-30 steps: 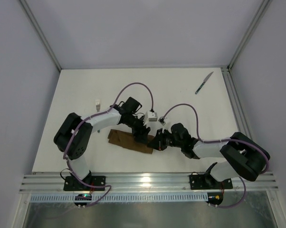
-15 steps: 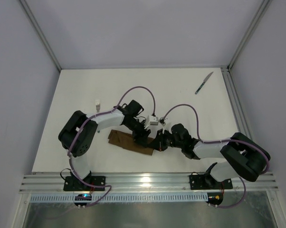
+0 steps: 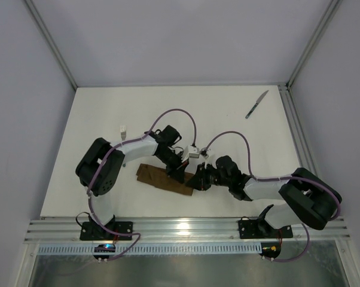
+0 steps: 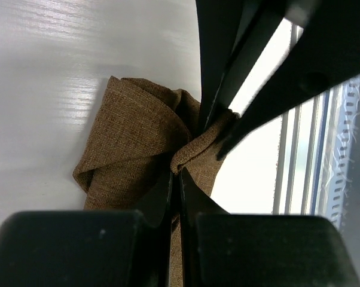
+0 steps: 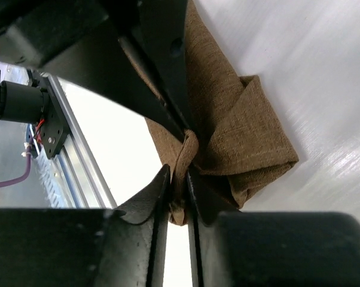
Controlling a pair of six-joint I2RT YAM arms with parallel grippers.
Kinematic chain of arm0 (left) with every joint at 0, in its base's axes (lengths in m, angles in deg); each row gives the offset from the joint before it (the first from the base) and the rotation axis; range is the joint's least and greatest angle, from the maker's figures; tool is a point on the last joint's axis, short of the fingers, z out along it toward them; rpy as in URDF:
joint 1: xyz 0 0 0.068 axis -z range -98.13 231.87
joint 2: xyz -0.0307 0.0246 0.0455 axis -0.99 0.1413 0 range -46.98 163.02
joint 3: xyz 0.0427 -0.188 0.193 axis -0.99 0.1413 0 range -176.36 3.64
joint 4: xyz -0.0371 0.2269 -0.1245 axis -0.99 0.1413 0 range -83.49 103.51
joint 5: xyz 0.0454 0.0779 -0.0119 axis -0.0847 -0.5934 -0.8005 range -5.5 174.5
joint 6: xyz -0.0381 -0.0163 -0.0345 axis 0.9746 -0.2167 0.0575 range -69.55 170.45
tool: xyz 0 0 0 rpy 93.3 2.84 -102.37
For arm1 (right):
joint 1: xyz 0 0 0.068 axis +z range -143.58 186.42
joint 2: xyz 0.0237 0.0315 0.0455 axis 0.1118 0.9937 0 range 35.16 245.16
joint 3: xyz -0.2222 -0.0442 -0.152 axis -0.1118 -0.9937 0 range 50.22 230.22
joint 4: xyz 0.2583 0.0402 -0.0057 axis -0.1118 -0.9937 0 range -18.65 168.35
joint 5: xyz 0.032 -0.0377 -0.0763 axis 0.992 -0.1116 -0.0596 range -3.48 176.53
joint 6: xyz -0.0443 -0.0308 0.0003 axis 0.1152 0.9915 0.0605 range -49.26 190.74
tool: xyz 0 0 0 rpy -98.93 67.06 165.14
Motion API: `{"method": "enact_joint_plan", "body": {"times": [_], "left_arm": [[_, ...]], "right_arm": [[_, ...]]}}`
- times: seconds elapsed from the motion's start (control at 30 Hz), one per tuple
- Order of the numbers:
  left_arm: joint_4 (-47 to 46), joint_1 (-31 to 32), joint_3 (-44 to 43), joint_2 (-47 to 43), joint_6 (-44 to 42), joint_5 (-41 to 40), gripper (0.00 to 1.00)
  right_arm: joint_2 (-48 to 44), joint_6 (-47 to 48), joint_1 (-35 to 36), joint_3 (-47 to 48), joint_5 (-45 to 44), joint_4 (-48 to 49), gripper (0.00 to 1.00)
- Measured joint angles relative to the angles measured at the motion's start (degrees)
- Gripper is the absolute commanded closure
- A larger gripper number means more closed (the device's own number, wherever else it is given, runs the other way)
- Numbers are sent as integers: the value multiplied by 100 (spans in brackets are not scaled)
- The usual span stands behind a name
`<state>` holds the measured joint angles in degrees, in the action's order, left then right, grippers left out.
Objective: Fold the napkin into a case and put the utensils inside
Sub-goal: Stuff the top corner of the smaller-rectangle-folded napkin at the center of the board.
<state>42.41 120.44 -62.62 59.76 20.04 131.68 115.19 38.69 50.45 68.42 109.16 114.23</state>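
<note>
Brown napkin [image 3: 159, 178], folded into a narrow strip, lies near the front edge of the table [image 3: 228, 125]. At its right end the left gripper [image 4: 175, 176] pinches a cloth ridge tight. The right gripper [image 5: 179, 173], jaws narrow, is opening to let go of the same ridge. The knife [image 3: 257, 104] and fork [image 3: 123, 130] lie well apart, not yet in.

The left fingers [image 4: 159, 203], wide a second ago, now pinch shut on the napkin [image 4: 132, 137], nearer the right fingers [image 5: 150, 197].

Wht table [image 3: 216, 113], gry walls [image 3: 168, 42]
</note>
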Motion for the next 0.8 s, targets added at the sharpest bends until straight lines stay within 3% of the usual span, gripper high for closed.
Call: {"method": "enact_joint_plan", "body": {"times": [0.1,0.23,0.37,0.47,0.63,0.8], "left_arm": [[2,0,-7,0,44,-52,100],[57,0,-37,2,129,-136,100],[173,-2,-146,2,197,-216,100],[203,0,-149,2,286,-223,100],[210,0,-146,-4,372,-260,100],[216,0,-142,-37,450,-330,100]], "right_arm": [[-310,24,0,2,-15,-337,54],[-1283,160,0,223,-254,-1386,42],[-2140,216,-61,533,-717,-2356,41],[-2380,177,-162,664,-1106,-2813,48],[-1572,31,-232,879,-1480,-3169,57],[-597,-81,-264,1056,-1397,-3112,54]]}}
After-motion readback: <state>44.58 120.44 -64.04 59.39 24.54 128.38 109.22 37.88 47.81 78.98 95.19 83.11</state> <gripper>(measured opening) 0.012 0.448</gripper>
